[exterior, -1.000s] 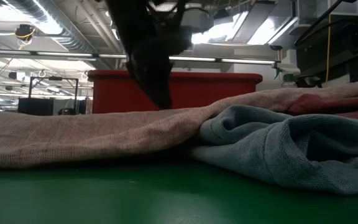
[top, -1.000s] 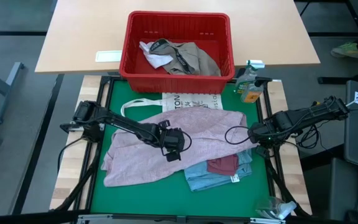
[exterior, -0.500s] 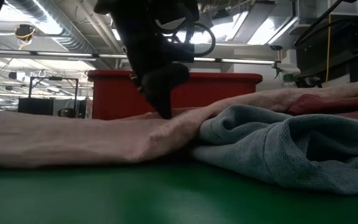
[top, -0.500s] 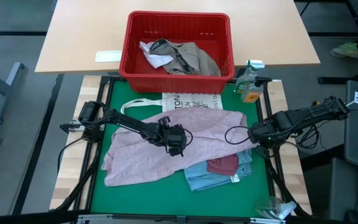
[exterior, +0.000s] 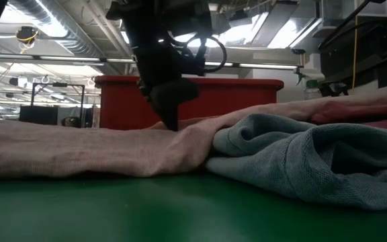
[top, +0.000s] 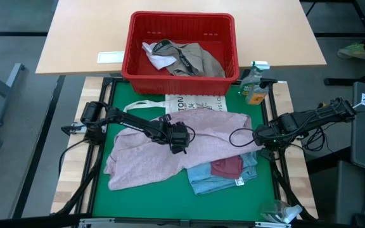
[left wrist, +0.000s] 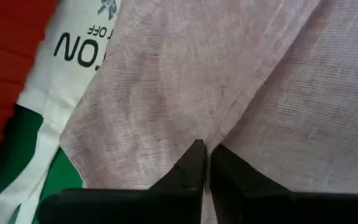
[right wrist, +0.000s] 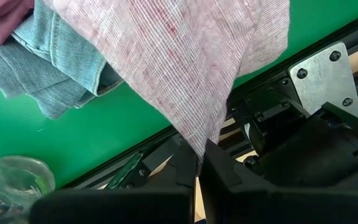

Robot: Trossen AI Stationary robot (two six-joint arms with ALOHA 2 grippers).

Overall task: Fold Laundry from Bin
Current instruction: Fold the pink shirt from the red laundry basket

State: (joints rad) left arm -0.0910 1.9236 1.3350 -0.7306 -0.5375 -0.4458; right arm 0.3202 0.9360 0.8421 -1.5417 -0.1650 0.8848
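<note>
A pale pink garment (top: 170, 155) lies spread over the green mat (top: 151, 199). Its right part covers a light blue piece (top: 204, 183) and a maroon piece (top: 227, 168). My left gripper (top: 180, 144) stands on the pink garment's middle, shut on the cloth; the low view also shows this gripper (exterior: 172, 122). My right gripper (top: 258, 135) is shut on the garment's right edge, by the mat's right rail. The red bin (top: 138, 60) stands beyond the mat's far edge and holds khaki-grey (top: 198, 58) and white (top: 154, 54) laundry. My left gripper pinches a small pucker in the middle of the pink garment (left wrist: 213, 134) between its two fingertips (left wrist: 191, 165), slanting down from the left. A crease runs away from the tips; the cloth around lies on the mat. My right gripper pinches the pink garment's right edge (right wrist: 199, 127) between its two fingers, which point down. There the cloth is raised off the mat and narrows toward the fingers; the rest (right wrist: 166, 43) lies over the blue piece.
A white tote bag (top: 198, 101) lies flat between the bin and the pink garment, partly under it. A spray bottle (top: 255, 85) stands at the mat's far right corner. Clear plastic (top: 281, 212) sits at the near right corner. Bare green mat shows along the near edge.
My left gripper has sunk onto the pink garment and moved a little toward the far edge, taking hold of the cloth. The cloth around its tips has bunched into a ridge, and the garment's near left part has shifted slightly.
</note>
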